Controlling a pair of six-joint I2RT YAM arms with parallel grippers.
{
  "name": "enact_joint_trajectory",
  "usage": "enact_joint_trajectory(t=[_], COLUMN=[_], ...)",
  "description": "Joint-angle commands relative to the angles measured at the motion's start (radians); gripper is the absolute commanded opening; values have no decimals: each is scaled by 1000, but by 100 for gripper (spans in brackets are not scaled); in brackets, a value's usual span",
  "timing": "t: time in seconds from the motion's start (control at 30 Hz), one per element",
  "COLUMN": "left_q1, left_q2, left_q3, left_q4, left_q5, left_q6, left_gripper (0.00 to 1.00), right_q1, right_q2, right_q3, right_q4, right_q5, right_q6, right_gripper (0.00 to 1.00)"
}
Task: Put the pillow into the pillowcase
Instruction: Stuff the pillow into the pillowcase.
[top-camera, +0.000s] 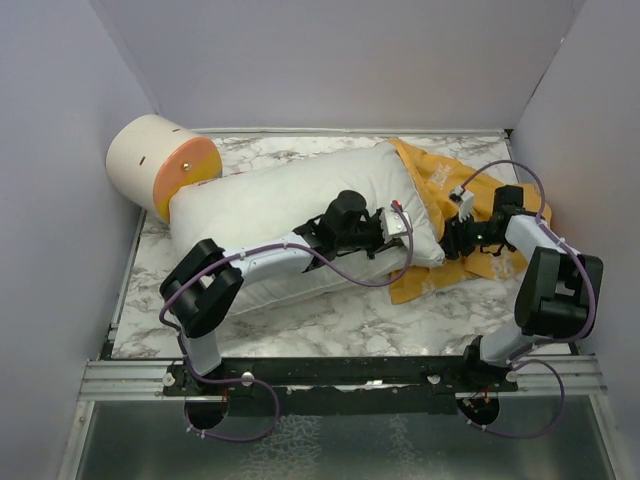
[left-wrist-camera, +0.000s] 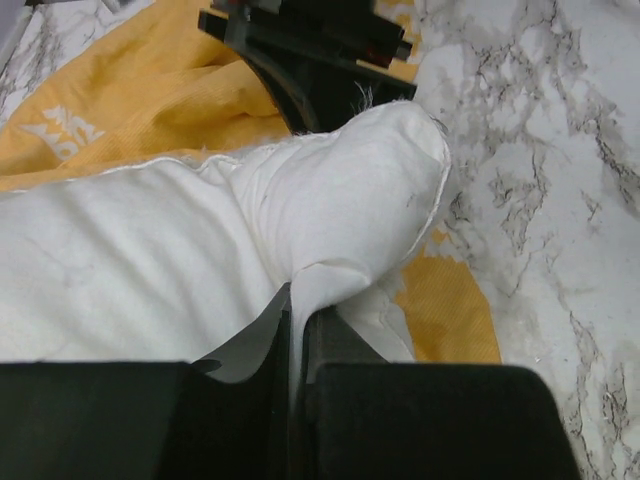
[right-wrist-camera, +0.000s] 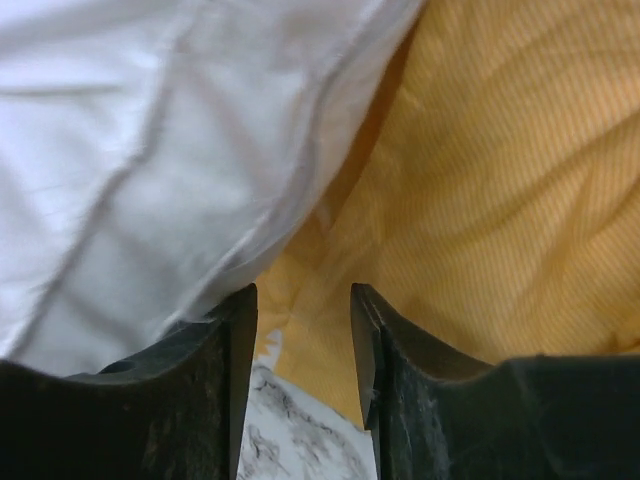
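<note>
The white pillow lies slantwise across the marble table, its right end resting on the orange-yellow pillowcase. My left gripper is at the pillow's near right corner. In the left wrist view it is shut on a pinch of white pillow fabric, with the pillowcase behind it. My right gripper sits just right of that corner, low over the pillowcase. In the right wrist view its jaws stand apart over the pillowcase edge. The pillow bulges over the left finger.
A cream-and-orange cylinder lies at the back left, against the pillow's far end. Grey walls close in the table on three sides. The right arm's black gripper shows at the top of the left wrist view.
</note>
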Motion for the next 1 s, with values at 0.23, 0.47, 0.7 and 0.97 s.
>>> enact_joint_trajectory(t=[0.23,0.47,0.7,0.97], left_q1=[87,93,98,104], left_q2=[-55,-57,-67,-97], left_q3=[-82,-78,-83,-75], left_q4=[176,174,156,100], left_q5=[121,134,137,125], left_q6=[-168,-178,-165,-105], left_gripper=[0,0,0,0], right_q1=[138,168,166,153], right_q2=[154,196,49,-121], right_q3=[26,21,27,43], right_q4=[174,216,207,151], right_q5=[206,329,326,240], right_q6=[162,181,177,190], right_gripper=[43,35,1,1])
